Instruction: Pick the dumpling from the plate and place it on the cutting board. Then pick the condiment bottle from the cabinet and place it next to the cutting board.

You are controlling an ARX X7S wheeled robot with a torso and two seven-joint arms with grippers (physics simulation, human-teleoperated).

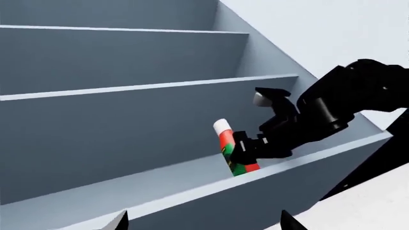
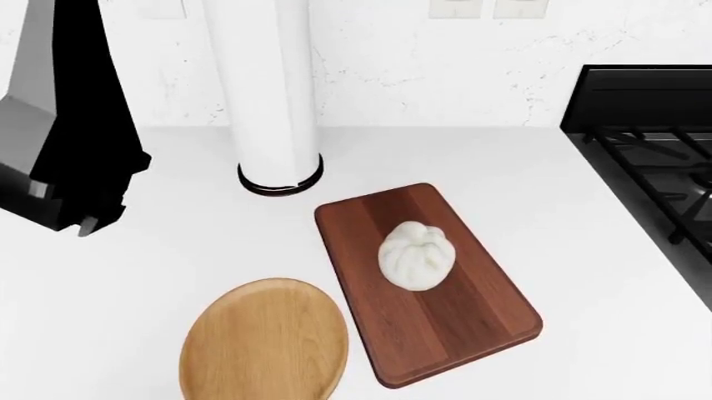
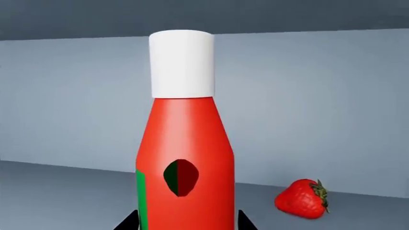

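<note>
The white pleated dumpling point(image 2: 416, 255) lies on the dark reddish cutting board point(image 2: 468, 333). The round tan plate point(image 2: 265, 343) beside it is bare. The red condiment bottle point(image 3: 185, 143) with a white cap stands on a grey cabinet shelf point(image 1: 128, 191). It also shows in the left wrist view point(image 1: 225, 143). My right gripper point(image 3: 188, 223) has a finger tight against each side of the bottle's lower body. It shows black around the bottle in the left wrist view point(image 1: 242, 155). My left gripper point(image 1: 204, 221) is open and empty, held off in front of the shelves.
A strawberry point(image 3: 301, 198) sits on the same shelf beside the bottle. A tall white cylinder with a black base ring point(image 2: 278, 108) stands behind the board. A black stove point(image 2: 656, 158) is at the right. My left arm point(image 2: 67, 158) is raised at the left.
</note>
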